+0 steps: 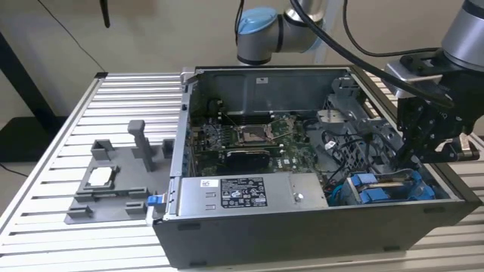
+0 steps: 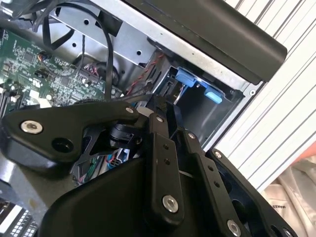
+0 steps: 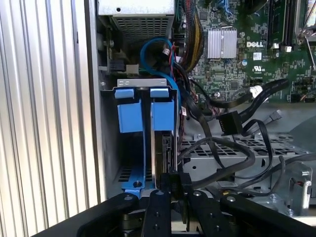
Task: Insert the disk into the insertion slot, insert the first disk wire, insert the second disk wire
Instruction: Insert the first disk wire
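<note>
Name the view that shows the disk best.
First wrist view: the disk stands edge-on in the insertion slot, blue carrier plain. The exterior view shows its carrier from above; the second wrist view, two blue tabs.

Soft, even light is cast throughout. The computer case (image 1: 302,232) is shadowed inside. The ribbed table (image 2: 281,94) is overexposed in the second wrist view.

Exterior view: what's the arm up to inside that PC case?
The arm's gripper is down at the drive bay in a corner of the computer case. The disk, in its blue carrier, stands on edge in the bay, right at the gripper. A black cable plug hangs loose nearby, unplugged.
</note>
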Controlling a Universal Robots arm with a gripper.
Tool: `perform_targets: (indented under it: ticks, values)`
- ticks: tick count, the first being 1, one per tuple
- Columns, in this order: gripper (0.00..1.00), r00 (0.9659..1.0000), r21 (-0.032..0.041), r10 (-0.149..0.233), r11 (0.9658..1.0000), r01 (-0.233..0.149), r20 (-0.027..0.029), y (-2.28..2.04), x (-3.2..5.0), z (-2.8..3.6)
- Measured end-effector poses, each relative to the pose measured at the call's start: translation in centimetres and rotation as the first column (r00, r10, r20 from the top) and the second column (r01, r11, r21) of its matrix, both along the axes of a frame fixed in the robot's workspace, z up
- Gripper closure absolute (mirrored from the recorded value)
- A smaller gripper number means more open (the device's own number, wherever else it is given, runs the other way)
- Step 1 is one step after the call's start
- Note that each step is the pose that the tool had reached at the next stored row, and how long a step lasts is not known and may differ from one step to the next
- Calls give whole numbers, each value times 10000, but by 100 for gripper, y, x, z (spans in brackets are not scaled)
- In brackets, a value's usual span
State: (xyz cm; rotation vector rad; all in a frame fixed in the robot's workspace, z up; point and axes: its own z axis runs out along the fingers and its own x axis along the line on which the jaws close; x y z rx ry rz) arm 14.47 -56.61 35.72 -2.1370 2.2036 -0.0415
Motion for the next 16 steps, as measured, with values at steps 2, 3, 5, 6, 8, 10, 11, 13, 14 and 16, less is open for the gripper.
perform_targets:
  ticks: [2,3,5,6,8,10,11,13,14,16]
  values:
    - [81,10000,-2,1,10000,-1,-61,0,24,-19]
    - [81,10000,-2,0,10000,0,-89,0,35,-32]
    - [81,9999,-2,-5,10000,5,-131,-1,50,-56]
    - [81,9999,-2,-17,10000,17,-153,-1,53,-67]
    - [81,9998,-3,-49,10000,49,-199,-2,58,-87]
    - [81,9996,-4,-65,10000,65,-266,-6,67,-104]
    - [81,9995,-5,-70,10000,70,-298,-9,72,-111]
    - [81,9994,-2,-75,10000,74,-330,-9,81,-127]
    - [81,9994,-3,-75,10000,75,-334,-9,87,-132]
    - [81,9994,-1,-74,10000,75,-336,-9,98,-138]
